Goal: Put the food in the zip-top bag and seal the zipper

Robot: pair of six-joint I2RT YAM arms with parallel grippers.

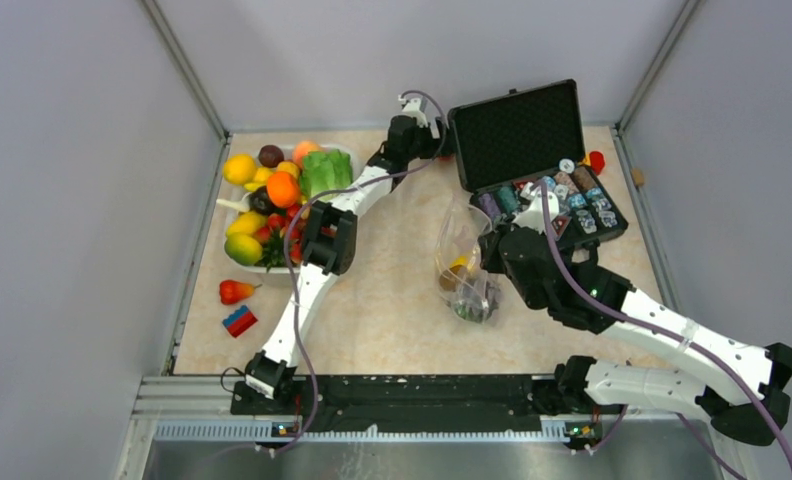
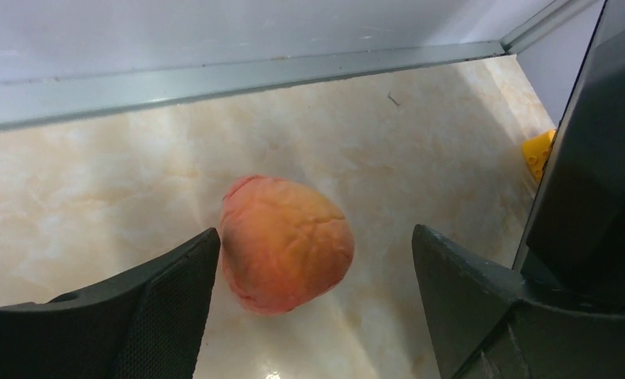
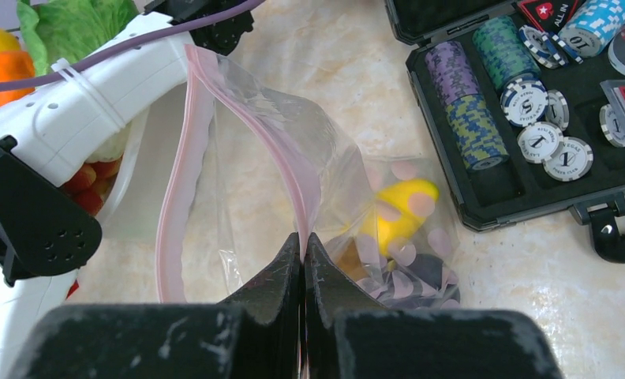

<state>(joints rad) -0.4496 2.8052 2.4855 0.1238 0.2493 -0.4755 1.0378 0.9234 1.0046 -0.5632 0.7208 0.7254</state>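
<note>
By the desk's (image 2: 96, 181) far edge, straddles the peach (image 2: 286, 245) with left claw (image 2: 316, 237) spread wide, nearly touching one finger (image 2: 175, 292); pinches the zip-top bag's (image 3: 242, 181) zipper (image 3: 177, 181) in the right claw (image 3: 303, 246).

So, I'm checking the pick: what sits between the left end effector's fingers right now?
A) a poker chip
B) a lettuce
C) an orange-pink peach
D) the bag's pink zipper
C: the left wrist view shows the peach between the open jaws of the left end effector.

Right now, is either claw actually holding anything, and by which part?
The right gripper pinches the zip-top bag by its pink zipper strip at the mouth. The left gripper stands open around a peach, not gripping it.
</note>
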